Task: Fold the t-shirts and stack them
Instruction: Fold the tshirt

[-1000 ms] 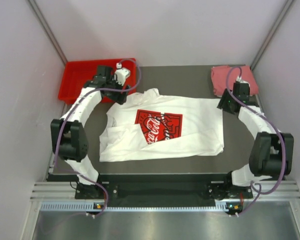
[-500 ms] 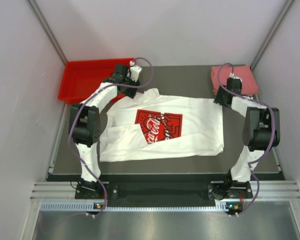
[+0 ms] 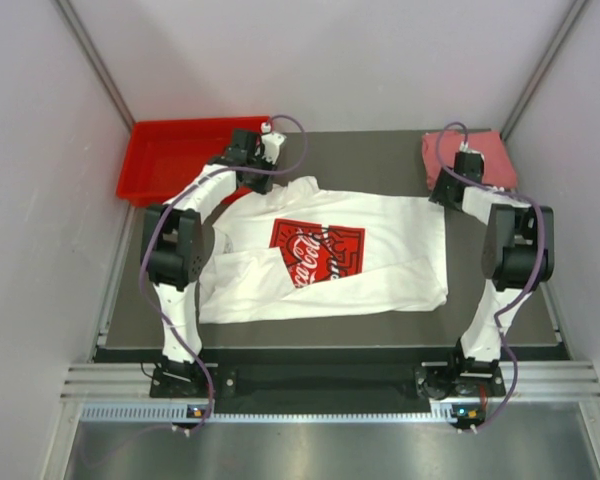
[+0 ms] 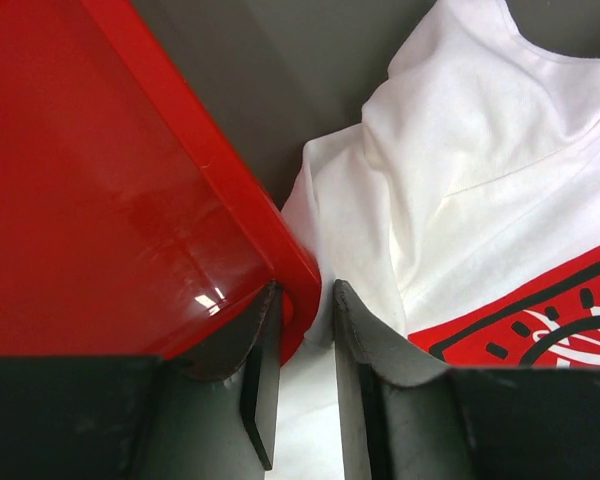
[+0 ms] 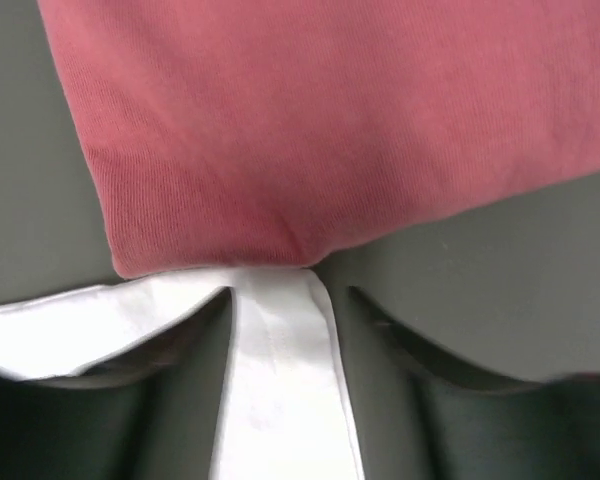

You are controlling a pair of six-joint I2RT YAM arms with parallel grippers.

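Pale walls close in a dark worktop (image 3: 380, 150), with the white t-shirt (image 3: 390, 270) spread across its middle, red logo (image 3: 315, 252) up and its near-left sleeve lying folded over the body. The pink-red t-shirt (image 5: 330, 120) sits folded at the far right corner. A red bin (image 3: 165, 165) occupies the far left corner.

Both arms reach to the white shirt's far edge, so the step in hand looks like taking that edge at both ends for a fold toward the near side.

The left end effector (image 4: 305, 290) is at the shoulder, with its jaws narrow and white cloth showing in the gap. The bin's corner is right against them, and I cannot tell whether the cloth is pinched. It should catch cloth only and stay clear of the rigid rim.

The right end effector (image 5: 288, 295) stands apart astride a raised strip of white hem that touches the pink-red shirt's edge. It is not yet closed on the strip, and when it closes it should gather the white fabric alone.

Once both grips are firm, both ends should lift together with the edge kept lightly taut. The fold then lands straight, and the finished stack beside it stays undisturbed.
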